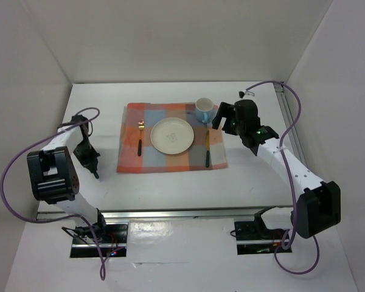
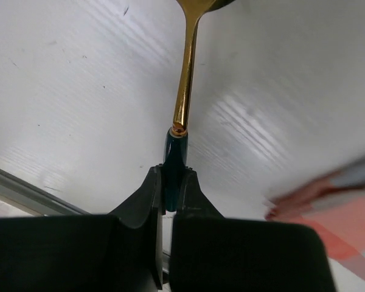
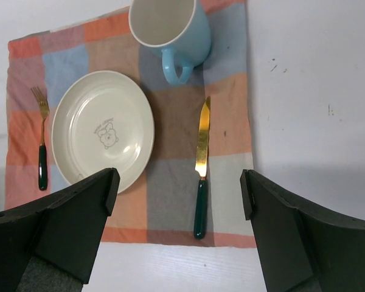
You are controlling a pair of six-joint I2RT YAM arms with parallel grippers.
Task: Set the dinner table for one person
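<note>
White walls box in the white table (image 1: 170, 188), which spreads beneath both arms. Tiny print above a figure on the plate (image 3: 103, 131) is too small to read. The left gripper (image 2: 173, 177) pinches a gold spoon (image 2: 185, 85) by its dark handle over bare table beside the mat (image 1: 129, 159). The right gripper (image 3: 179, 185) hangs spread wide above the knife (image 3: 201, 158), near the mug (image 3: 170, 30).

Bright, even overhead light, soft shadows, glare streaks on the dinner table (image 2: 261, 121), blurred cloth mat (image 2: 328, 207)
</note>
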